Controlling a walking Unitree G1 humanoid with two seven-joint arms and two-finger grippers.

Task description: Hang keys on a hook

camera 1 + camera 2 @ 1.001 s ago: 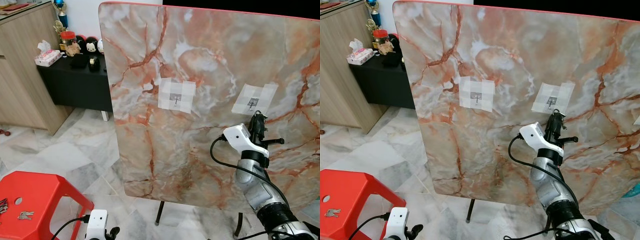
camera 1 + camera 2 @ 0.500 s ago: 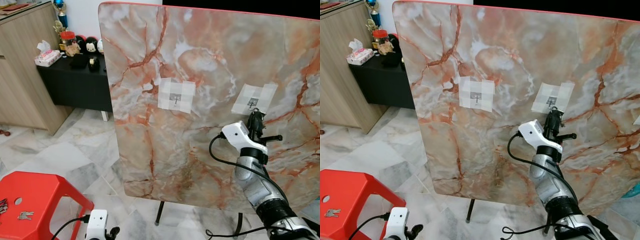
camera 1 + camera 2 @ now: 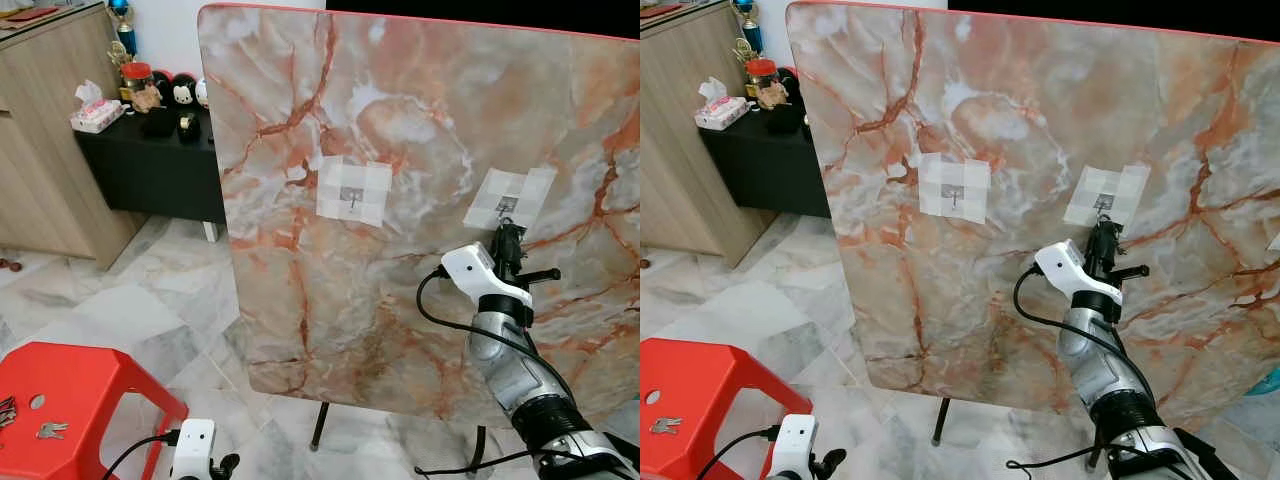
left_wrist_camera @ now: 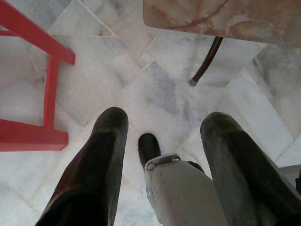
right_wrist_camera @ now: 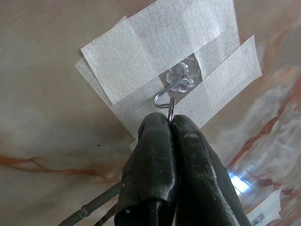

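The right gripper (jaws pressed together on a key ring) holds it at the taped hook; left gripper jaws wide.

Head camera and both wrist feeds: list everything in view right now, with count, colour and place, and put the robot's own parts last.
Marble board: one, pink-orange veined, red-edged, upright on dark legs ahead.
Taped hooks: three, metal under white tape; left hook bare, middle hook at the gripper tips, third far right.
Key ring wire: one, silver, pinched between the right fingers, up against the middle hook; the keys themselves are hidden.
Red stool: one, lower left, keys lying on it.
Black side table: one, left background, holding a tissue box, jar and small toys.
Wooden cabinet: one, far left.
Floor: grey-white marble tiles.
Right gripper: black, shut on the wire.
Left gripper: black, open, hanging over the floor.
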